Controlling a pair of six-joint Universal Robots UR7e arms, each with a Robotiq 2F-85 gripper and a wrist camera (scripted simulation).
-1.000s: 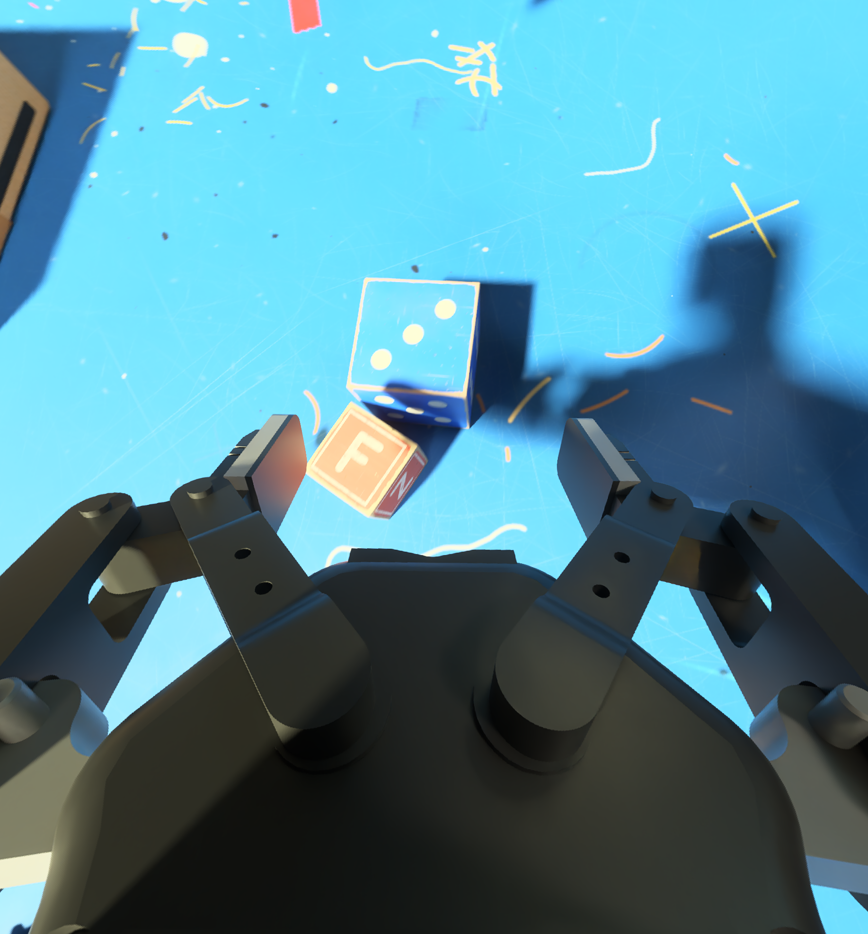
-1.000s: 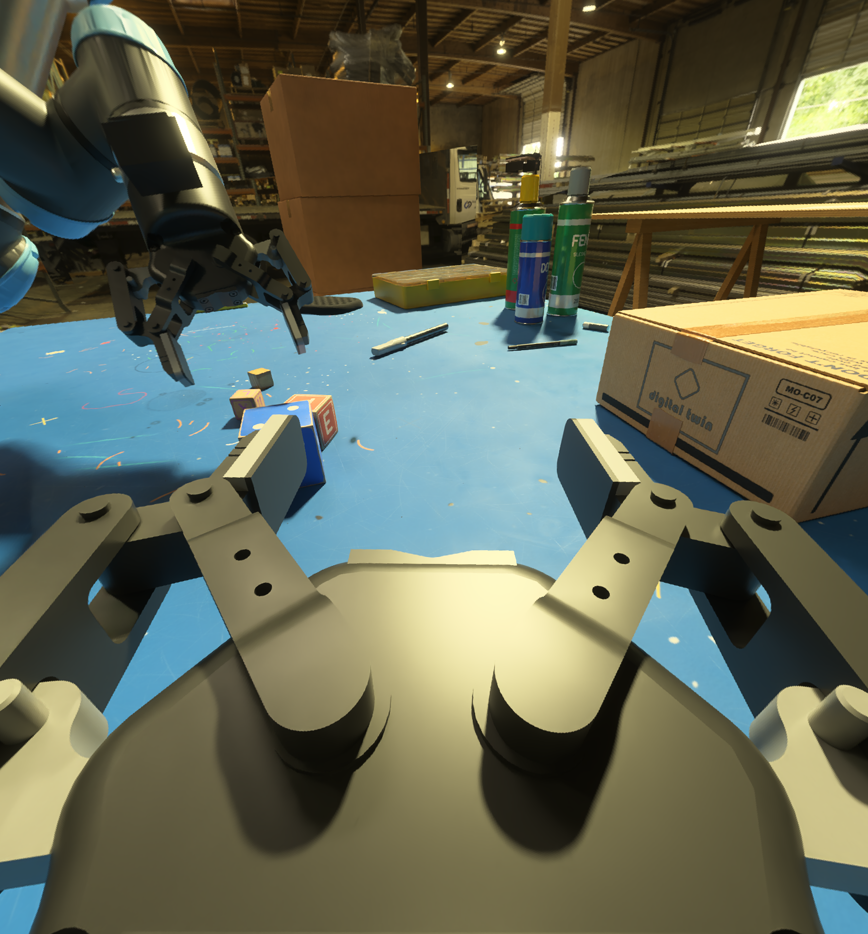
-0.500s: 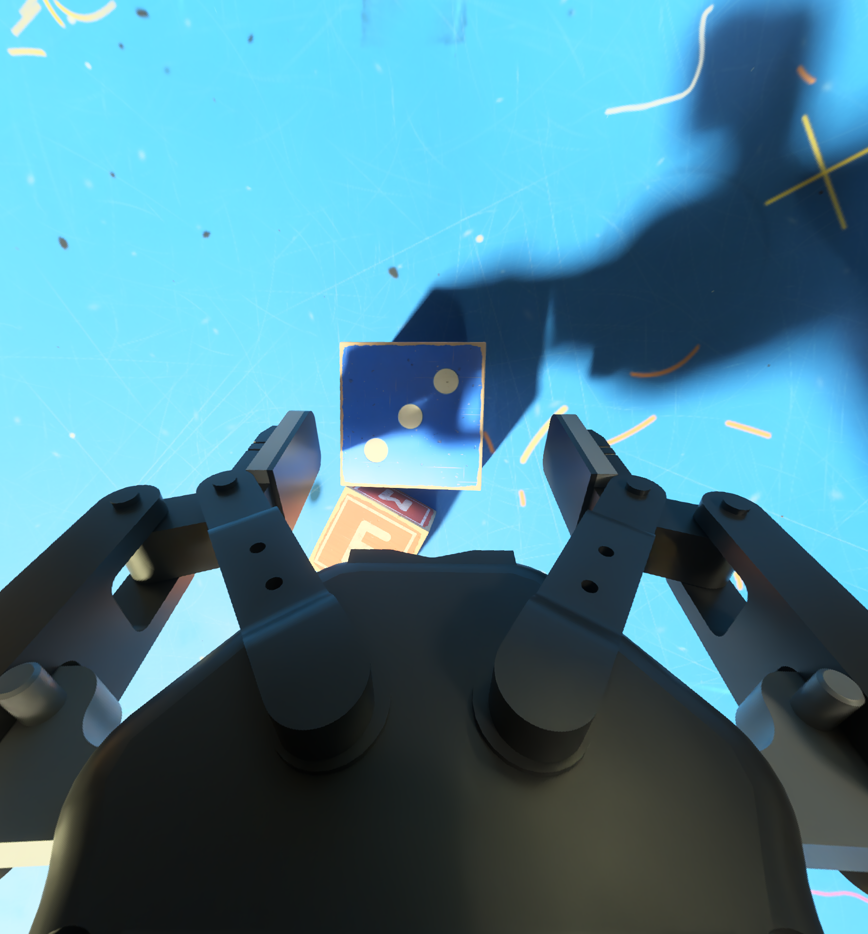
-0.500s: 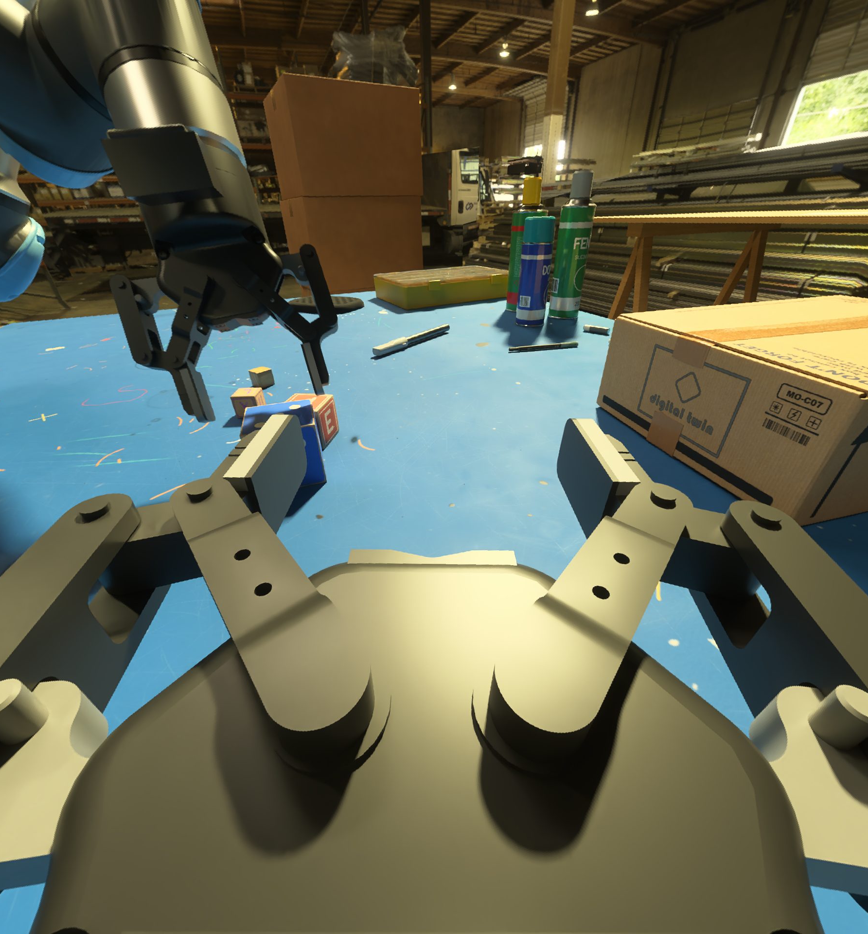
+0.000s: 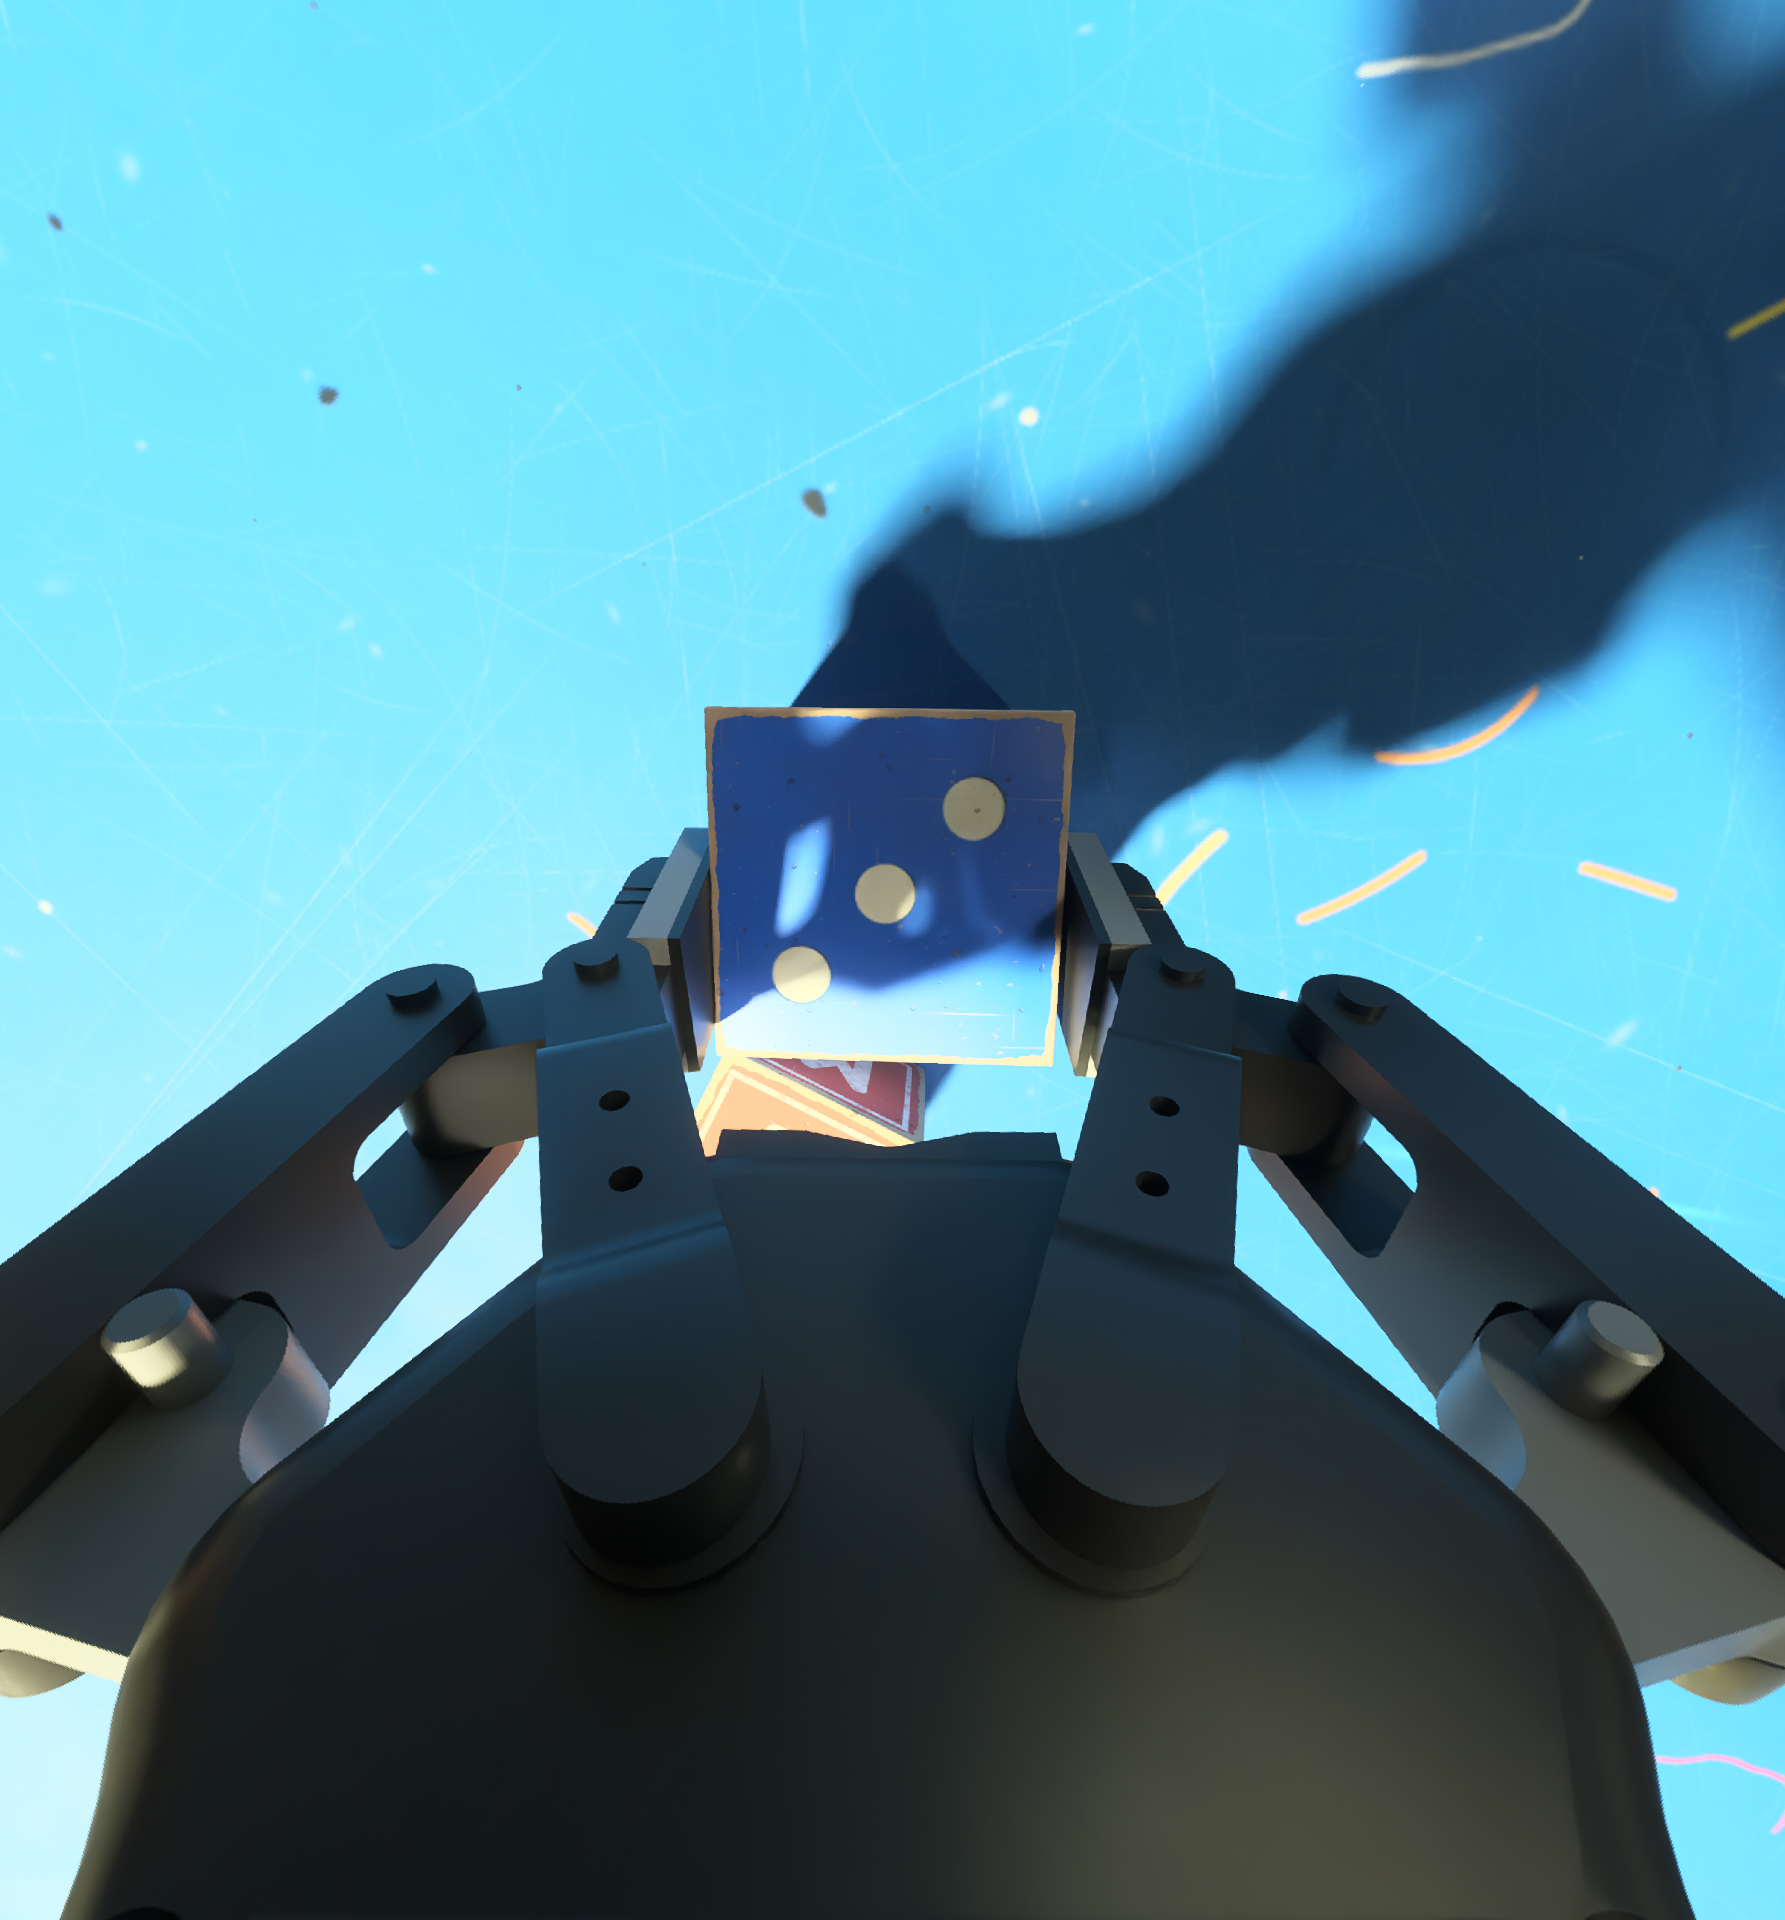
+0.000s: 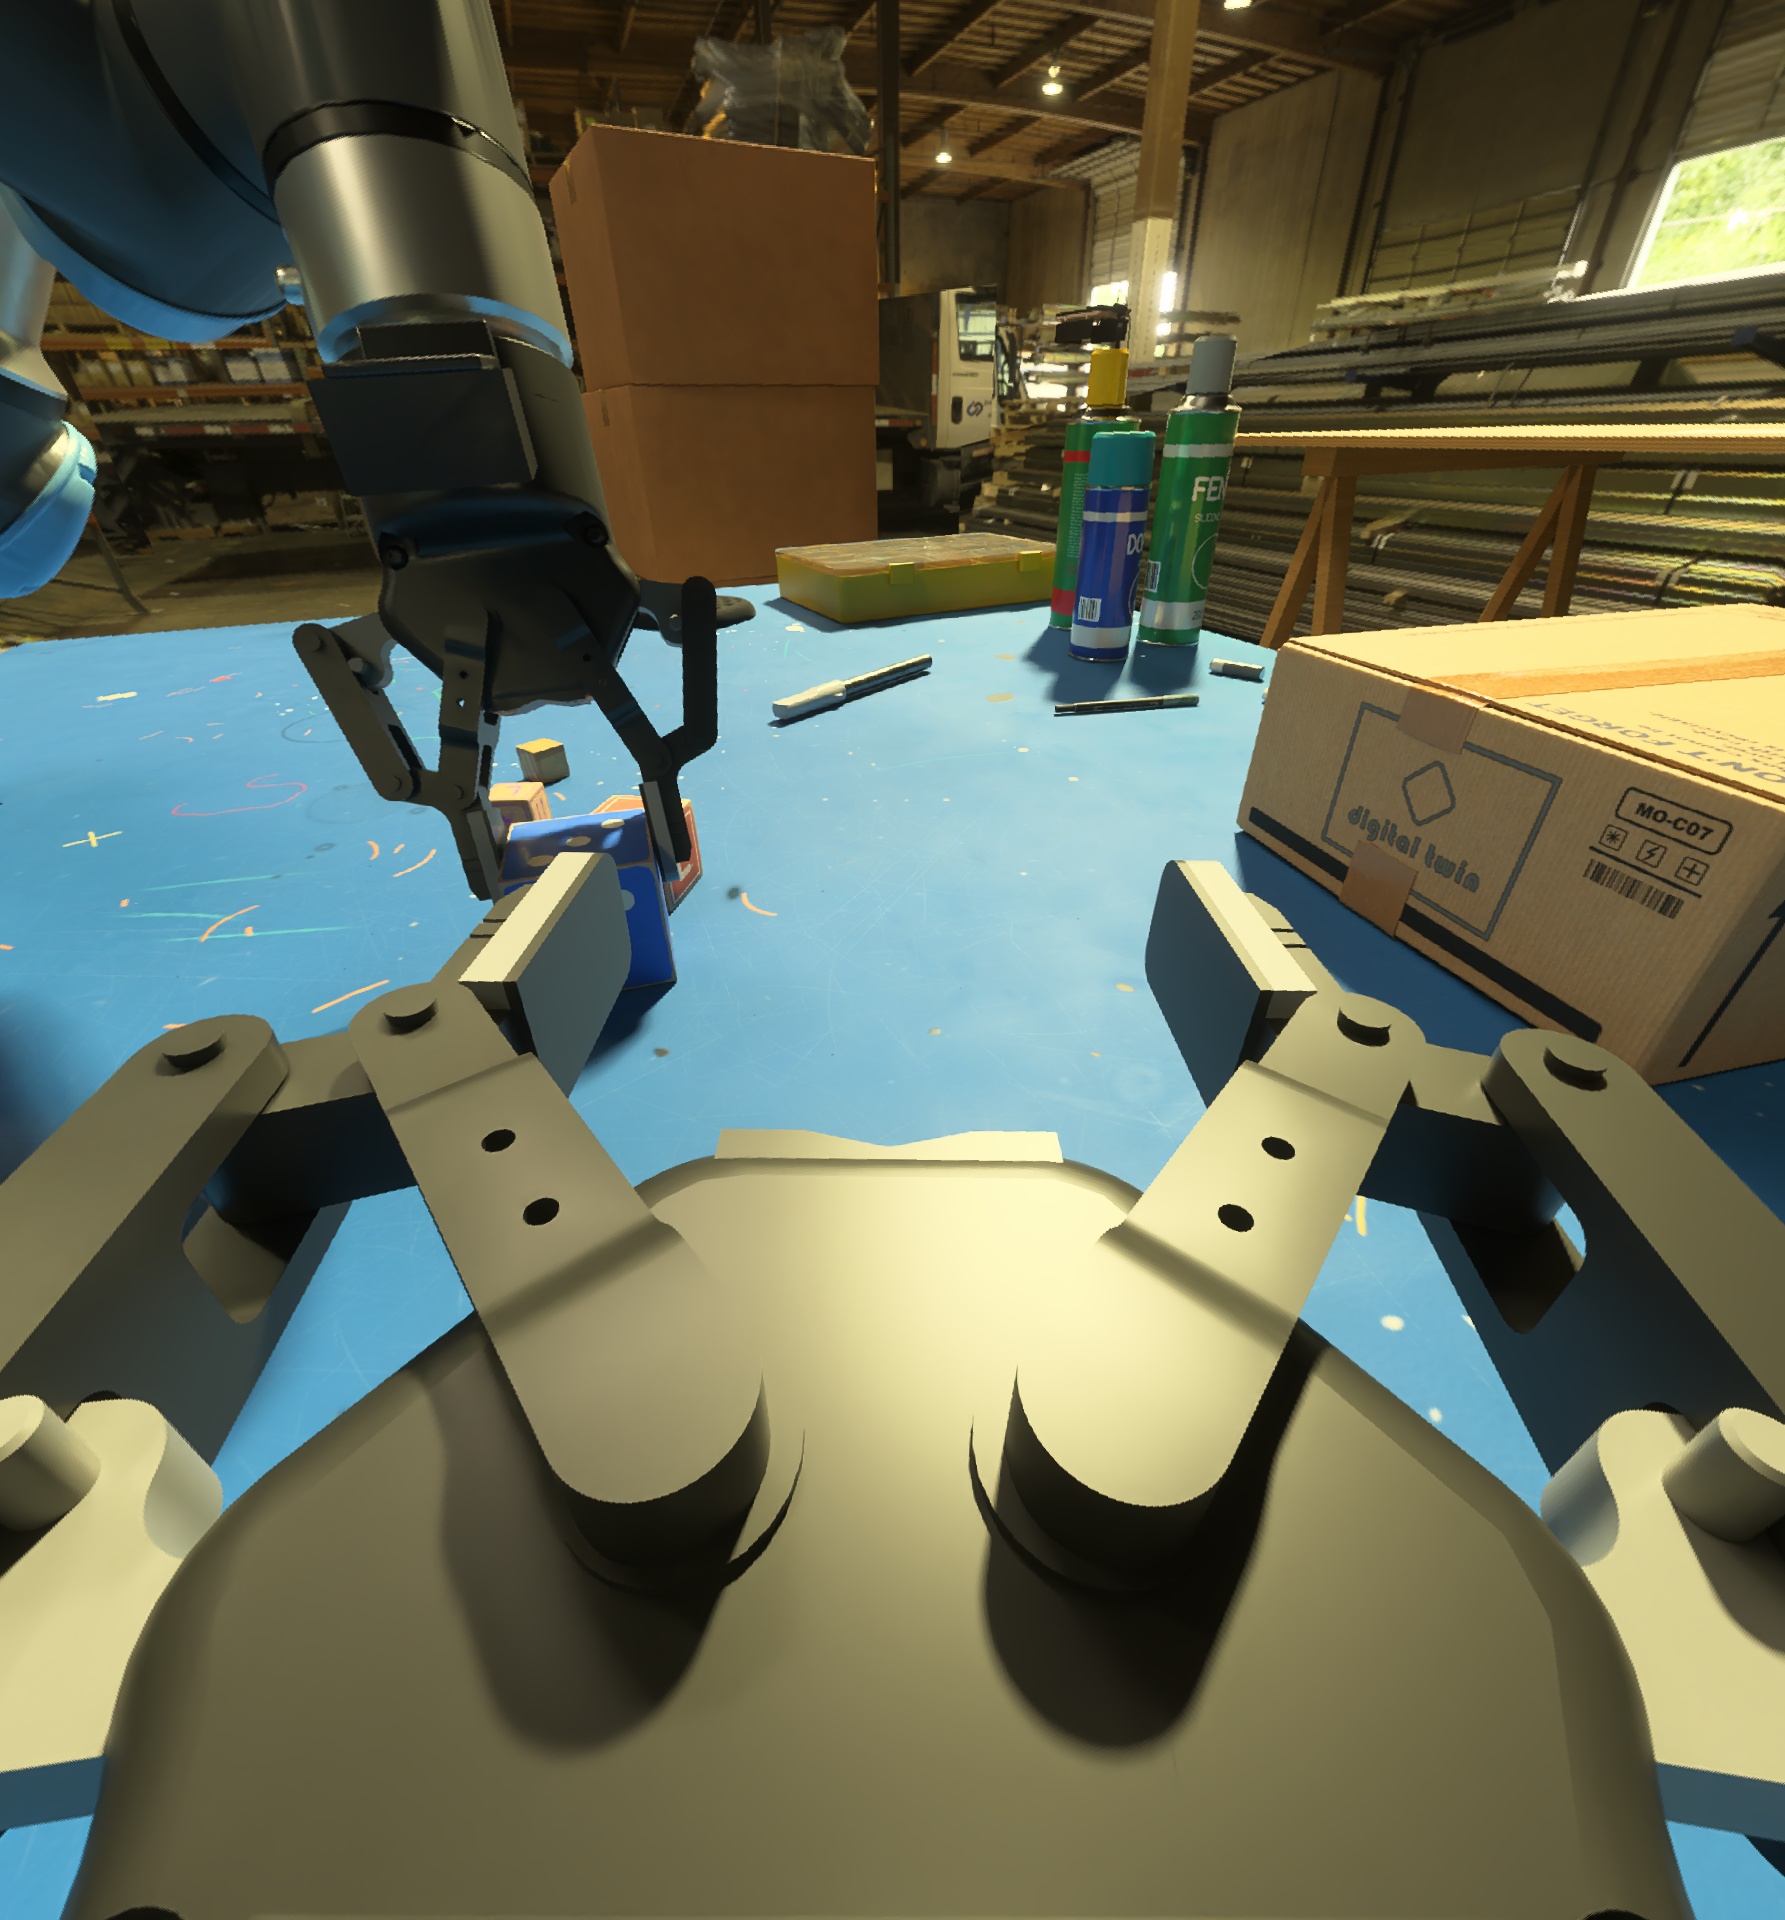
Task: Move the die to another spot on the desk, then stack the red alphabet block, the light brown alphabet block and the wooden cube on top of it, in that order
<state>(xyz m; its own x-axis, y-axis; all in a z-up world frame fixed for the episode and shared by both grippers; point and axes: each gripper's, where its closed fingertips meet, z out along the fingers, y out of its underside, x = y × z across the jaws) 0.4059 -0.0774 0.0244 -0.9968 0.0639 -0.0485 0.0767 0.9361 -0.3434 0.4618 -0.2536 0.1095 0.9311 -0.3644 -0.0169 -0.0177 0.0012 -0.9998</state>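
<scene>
Gripping the blue die (image 5: 888,883) between its finger pads (image 5: 675,935), the left hand (image 5: 886,940) holds it on the blue surface (image 5: 348,416), just beside the red alphabet block (image 5: 846,1086). Right hand (image 6: 893,971) hovers with fingers spread, grasping nothing, near a cardboard box (image 6: 1553,821).

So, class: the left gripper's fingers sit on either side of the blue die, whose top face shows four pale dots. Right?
Not quite. The left wrist view shows three pale dots, not four, on the top face of the blue die. The rest holds: the left gripper has its fingers on either side of it.
</scene>
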